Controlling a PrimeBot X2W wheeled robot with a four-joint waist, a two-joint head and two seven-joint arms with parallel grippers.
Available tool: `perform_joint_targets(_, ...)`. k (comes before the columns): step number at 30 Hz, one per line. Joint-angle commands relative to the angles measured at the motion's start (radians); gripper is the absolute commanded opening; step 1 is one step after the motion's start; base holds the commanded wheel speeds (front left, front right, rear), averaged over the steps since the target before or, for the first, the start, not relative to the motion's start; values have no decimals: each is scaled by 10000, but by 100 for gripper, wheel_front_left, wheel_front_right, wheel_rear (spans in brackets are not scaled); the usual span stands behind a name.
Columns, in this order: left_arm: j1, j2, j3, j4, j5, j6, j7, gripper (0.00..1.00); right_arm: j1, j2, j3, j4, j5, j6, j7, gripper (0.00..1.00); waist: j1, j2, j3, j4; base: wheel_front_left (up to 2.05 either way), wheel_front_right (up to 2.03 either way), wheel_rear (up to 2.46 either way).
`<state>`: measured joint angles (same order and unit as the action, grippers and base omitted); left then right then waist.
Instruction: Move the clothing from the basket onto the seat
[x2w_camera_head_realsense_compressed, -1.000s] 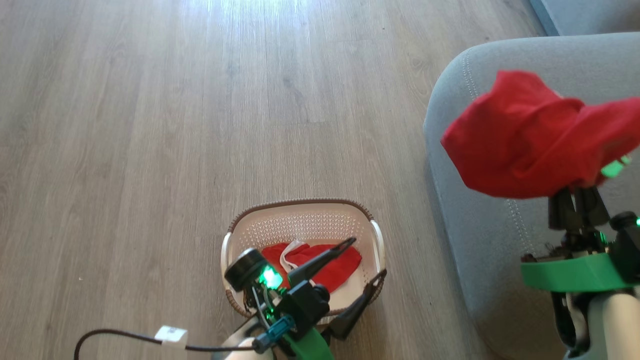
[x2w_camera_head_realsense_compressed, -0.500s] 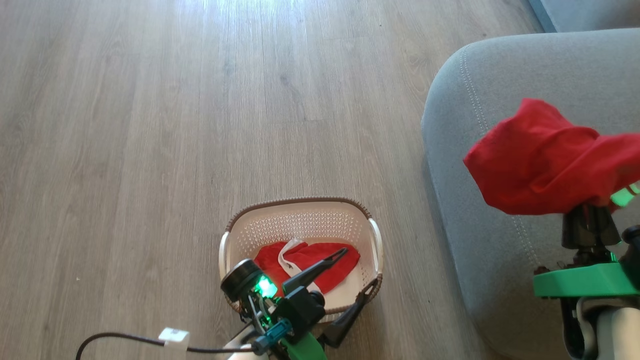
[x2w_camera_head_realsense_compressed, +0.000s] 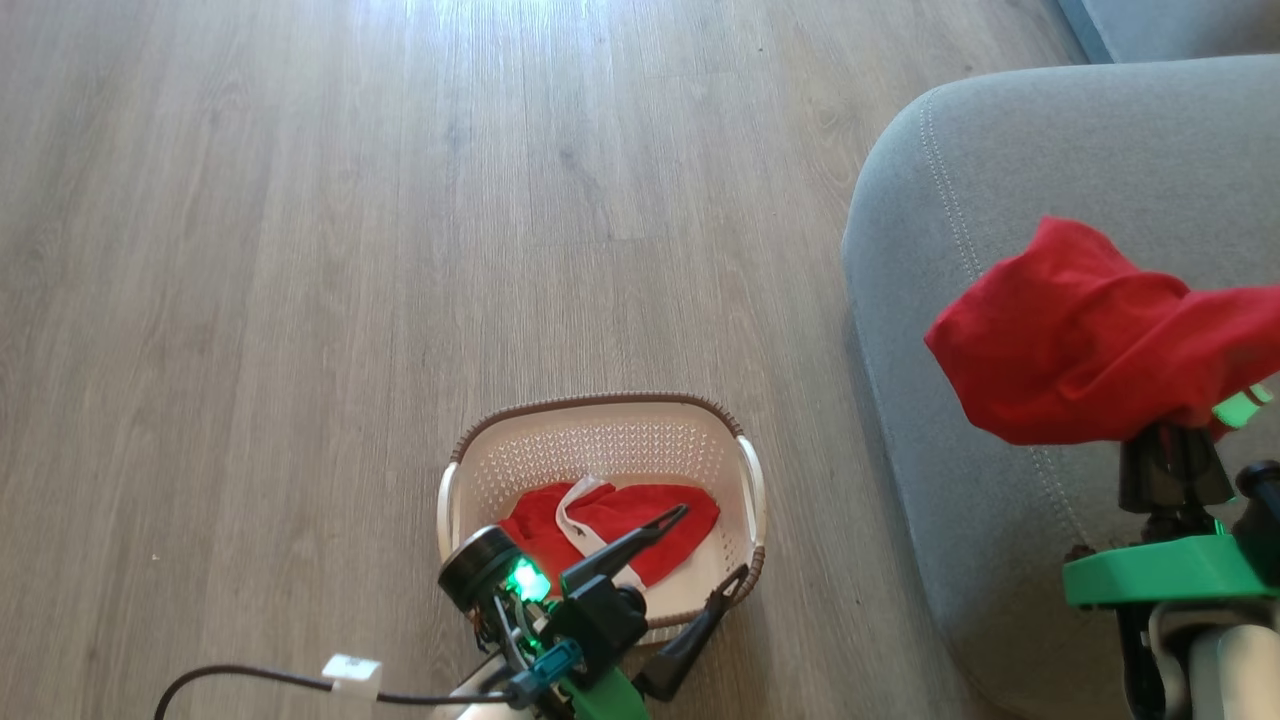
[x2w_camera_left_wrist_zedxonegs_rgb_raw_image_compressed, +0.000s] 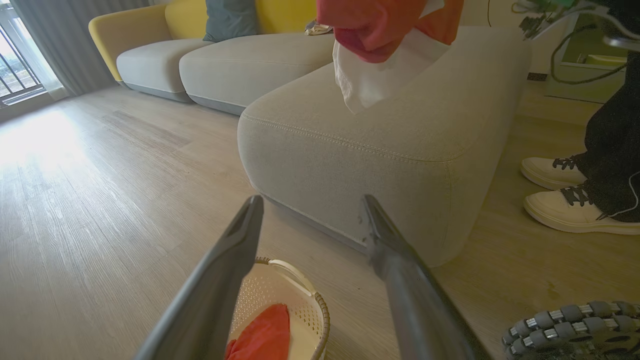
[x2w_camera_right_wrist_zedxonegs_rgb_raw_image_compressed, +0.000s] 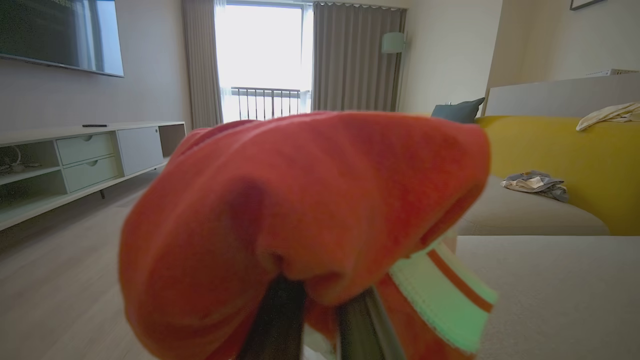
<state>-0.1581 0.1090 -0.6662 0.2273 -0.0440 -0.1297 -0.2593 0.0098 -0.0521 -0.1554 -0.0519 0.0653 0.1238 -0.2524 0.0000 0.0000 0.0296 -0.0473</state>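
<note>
Lowered since the earlier frame, the right claw (x2w_camera_head_realsense_compressed: 1172, 445) grips one soft, crumpled red garment (x2w_camera_head_realsense_compressed: 1080, 340) above the grey stitched seat (x2w_camera_head_realsense_compressed: 1000, 150), unreleased, while the white-trimmed second garment (x2w_camera_head_realsense_compressed: 620, 525) lies in the perforated cream basket (x2w_camera_head_realsense_compressed: 600, 402) on the floor (x2w_camera_head_realsense_compressed: 300, 300), beneath the open left claw (x2w_camera_head_realsense_compressed: 712, 541), awaiting transfer.

right gripper (x2w_camera_head_realsense_compressed: 1175, 450) with held red garment (x2w_camera_head_realsense_compressed: 1080, 350) dropped lower over seat (x2w_camera_head_realsense_compressed: 1000, 150): was up by rounded corner stitching, now nearer robot and slightly further in from seat's basket-side edge. Most of move early, barely any in last half-second. left gripper (x2w_camera_head_realsense_compressed: 714, 541) eased back toward near rim of basket (x2w_camera_head_realsense_compressed: 600, 440). Head camera likely nudged too, so part of shift may be view motion.
</note>
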Motion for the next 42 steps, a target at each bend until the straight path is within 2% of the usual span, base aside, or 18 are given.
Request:
perform_joint_targets(1,-133,43,351,-256,-67,-9,-24,100,-268,4,224,-255,133,69,-94,0,0,0,-6,4,0,0,0)
perform_joint_targets(12,-148,29,325,-214,-98,-9,-24,100,-298,9,208,-171,144,69,-94,0,0,0,5,26,0,0,0)
perform_joint_targets(20,-181,82,407,-301,-83,-9,-24,100,-459,-3,105,-405,21,69,-94,0,0,0,158,-328,0,0,0)
perform_joint_targets(31,-410,113,390,-482,-74,-9,-24,100,-703,3,-44,-800,-86,69,-94,0,0,0,532,-1689,0,0,0)
perform_joint_targets(42,-697,93,452,-655,-27,-9,-24,100,-898,8,-146,-959,-104,69,-94,0,0,0,987,-3476,0,0,0)
